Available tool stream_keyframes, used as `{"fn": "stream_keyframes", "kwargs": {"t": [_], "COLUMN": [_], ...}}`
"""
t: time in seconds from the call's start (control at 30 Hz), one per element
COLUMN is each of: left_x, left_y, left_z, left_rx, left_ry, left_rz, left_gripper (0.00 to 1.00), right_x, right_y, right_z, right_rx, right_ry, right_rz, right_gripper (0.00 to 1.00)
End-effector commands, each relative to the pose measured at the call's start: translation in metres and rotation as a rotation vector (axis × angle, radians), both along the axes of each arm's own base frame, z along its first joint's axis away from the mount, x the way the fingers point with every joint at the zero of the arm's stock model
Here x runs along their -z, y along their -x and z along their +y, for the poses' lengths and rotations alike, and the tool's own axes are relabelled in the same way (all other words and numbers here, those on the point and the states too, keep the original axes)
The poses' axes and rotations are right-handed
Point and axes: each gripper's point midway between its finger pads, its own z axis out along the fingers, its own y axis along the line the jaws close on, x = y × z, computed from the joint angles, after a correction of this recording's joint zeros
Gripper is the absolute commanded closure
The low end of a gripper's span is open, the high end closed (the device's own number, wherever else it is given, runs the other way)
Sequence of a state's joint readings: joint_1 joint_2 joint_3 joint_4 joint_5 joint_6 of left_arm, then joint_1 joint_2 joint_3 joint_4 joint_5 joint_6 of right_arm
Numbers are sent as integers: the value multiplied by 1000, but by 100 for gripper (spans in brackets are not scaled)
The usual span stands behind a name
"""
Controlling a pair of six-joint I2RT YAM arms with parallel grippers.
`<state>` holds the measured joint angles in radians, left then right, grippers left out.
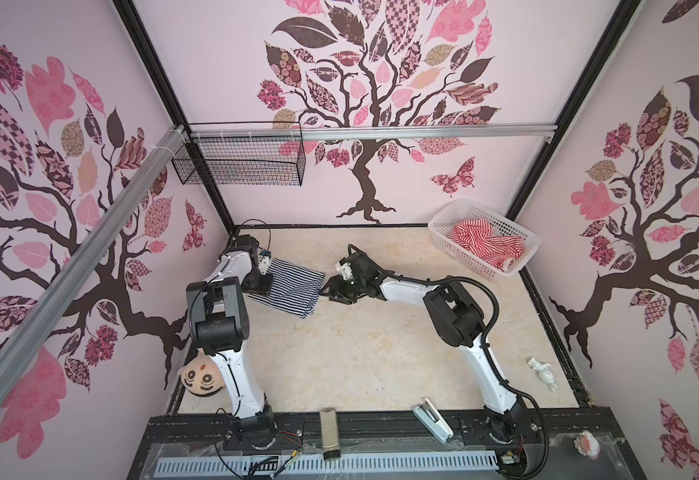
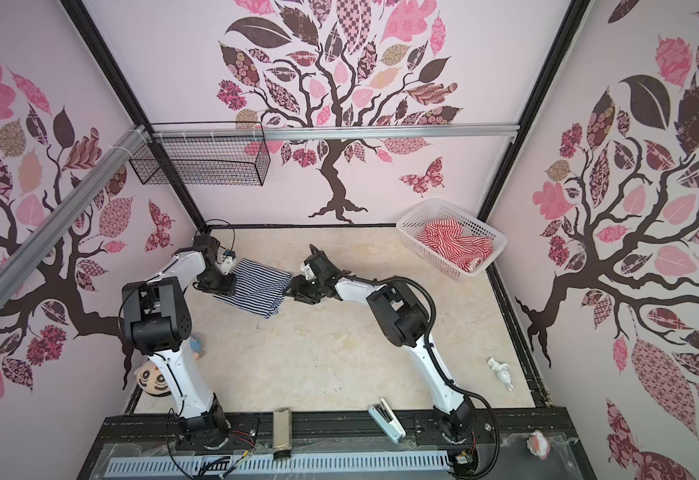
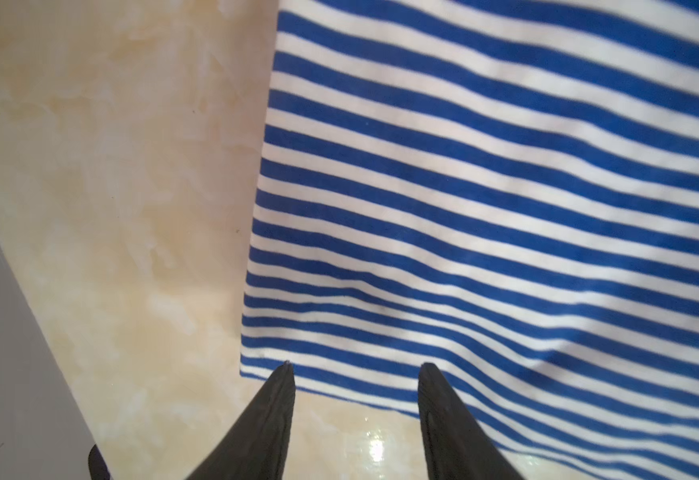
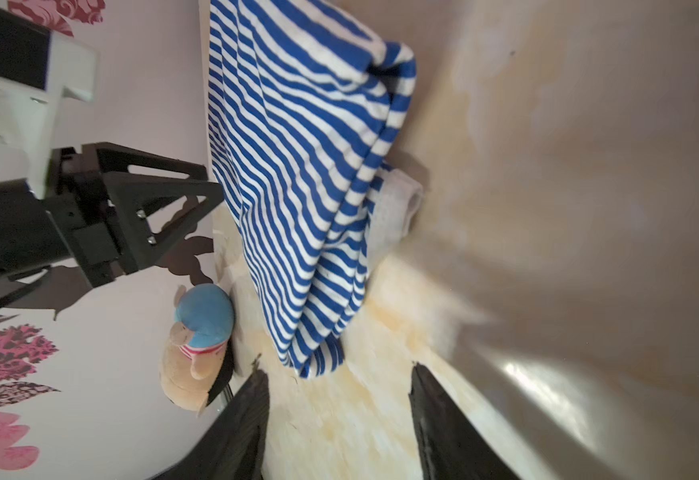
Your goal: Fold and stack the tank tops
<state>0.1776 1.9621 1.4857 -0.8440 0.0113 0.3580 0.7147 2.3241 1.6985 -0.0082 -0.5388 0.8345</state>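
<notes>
Right gripper (image 4: 338, 369) low, sideways, seemingly empty

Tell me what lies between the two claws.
The folded navy-and-white tank top lies flat on the table between the left claw and the right claw, one at either side. Both top views show it.

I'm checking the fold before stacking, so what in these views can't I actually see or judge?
- Both top views: the left arm covers one edge of the navy-and-white top. Whether the left claw touches it is unclear.
- Left wrist view: the frame edge cuts that top off.
- Both top views: the red-and-white top is bunched, and the basket wall and its own folds hide its shape.
- Both top views: the plush doll is partly behind the same arm.
</notes>
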Motion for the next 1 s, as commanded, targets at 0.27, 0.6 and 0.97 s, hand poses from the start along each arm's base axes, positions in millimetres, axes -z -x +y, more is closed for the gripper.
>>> {"fn": "stream_keyframes", "kwargs": {"t": [0.27, 0.6, 0.97], "left_x": [-13, 47, 40], "left_y": [19, 7, -27], "left_z": [-162, -164, -113], "left_rx": [352, 296, 124], "left_ry": [183, 120, 37], "left_rz": [-75, 54, 41], "left_gripper": [48, 48, 48], "right_x": [-104, -135, -89], "right_y": [-55, -92, -119], "right_z": [-220, -422, -538], "right_rx": [345, 712, 922], "right_ry": [265, 395, 659], "right_rz": [-170, -198, -111], "right_gripper": [34, 23, 17]}}
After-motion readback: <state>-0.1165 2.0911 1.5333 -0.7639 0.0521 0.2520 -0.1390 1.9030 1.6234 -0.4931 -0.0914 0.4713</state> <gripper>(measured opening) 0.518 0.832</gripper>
